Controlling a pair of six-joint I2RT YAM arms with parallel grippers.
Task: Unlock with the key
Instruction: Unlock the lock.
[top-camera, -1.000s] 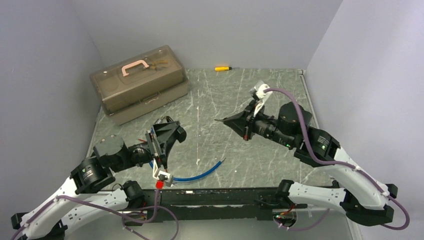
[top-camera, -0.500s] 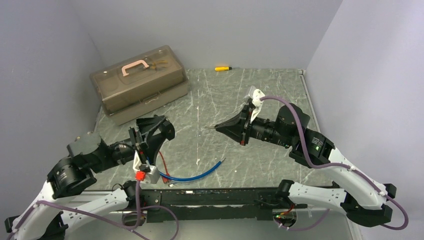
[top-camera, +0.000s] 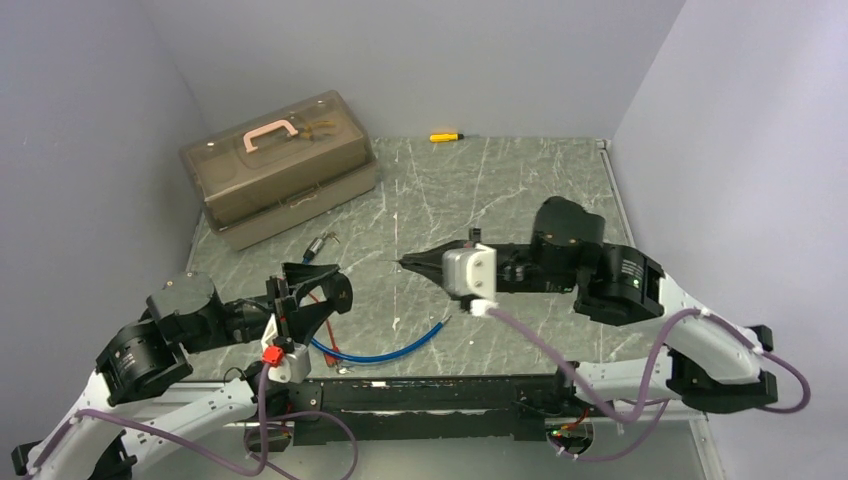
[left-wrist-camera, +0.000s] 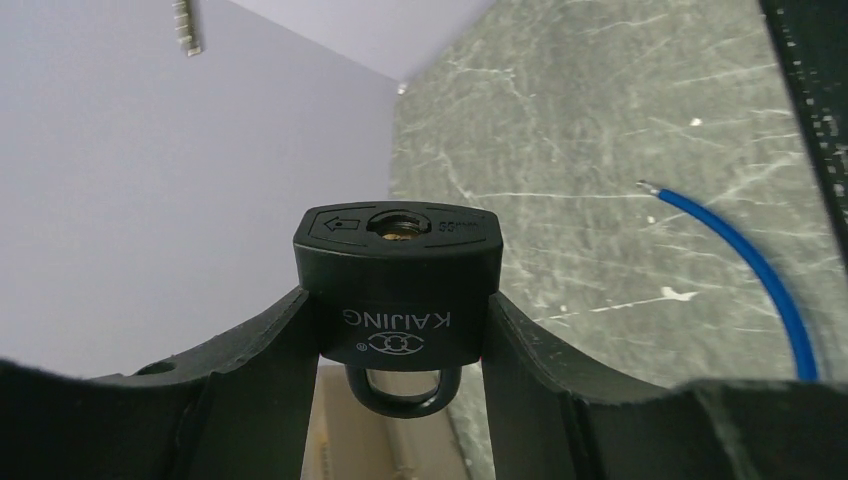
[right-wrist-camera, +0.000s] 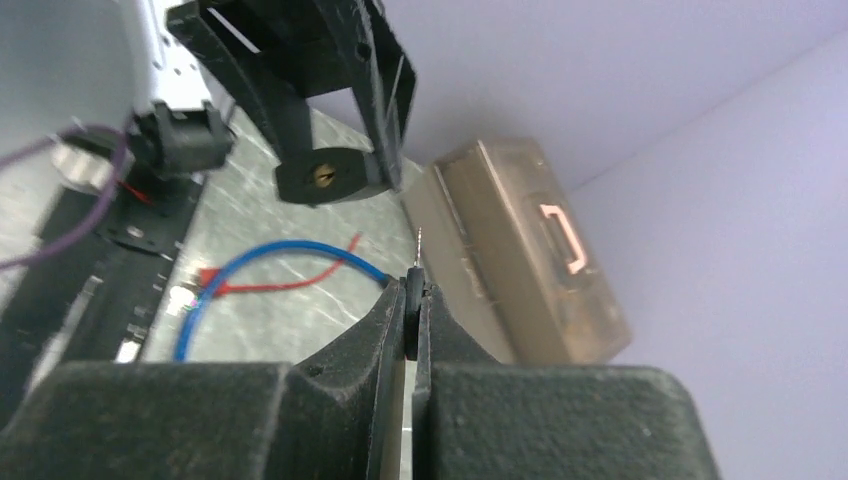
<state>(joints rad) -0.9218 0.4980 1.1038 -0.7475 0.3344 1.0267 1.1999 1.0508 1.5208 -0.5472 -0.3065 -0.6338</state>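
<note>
- The black padlock with raised "KAIJING" lettering (left-wrist-camera: 398, 285) sits clamped between the two fingers of the left gripper (left-wrist-camera: 398, 298), held off the table over its near-left part.
- Its keyhole end faces away from the wrist, and its shackle loop points back towards the wrist camera.
- The left jaws are partly spread, pinching the padlock's body from both sides.
- The thin metal key (right-wrist-camera: 418, 248) sticks out past the tips of the right gripper (right-wrist-camera: 413, 292), whose jaws are pressed together on the key's dark head.
- In the right wrist view the key's tip lies apart from the brass-coloured keyhole, below it and to its right; the key is not yet in the lock.
- From above, the two grippers point at each other across the middle of the grey-green marbled table (top-camera: 520, 190), with a gap between them.
- A curved blue cable (top-camera: 400, 350) and a red wire (right-wrist-camera: 290, 285) lie on the table below the padlock.
- A translucent brown toolbox with a pink handle (top-camera: 280, 165) stands at the far left.
- A small yellow screwdriver (top-camera: 445, 136) lies by the back wall.
</note>
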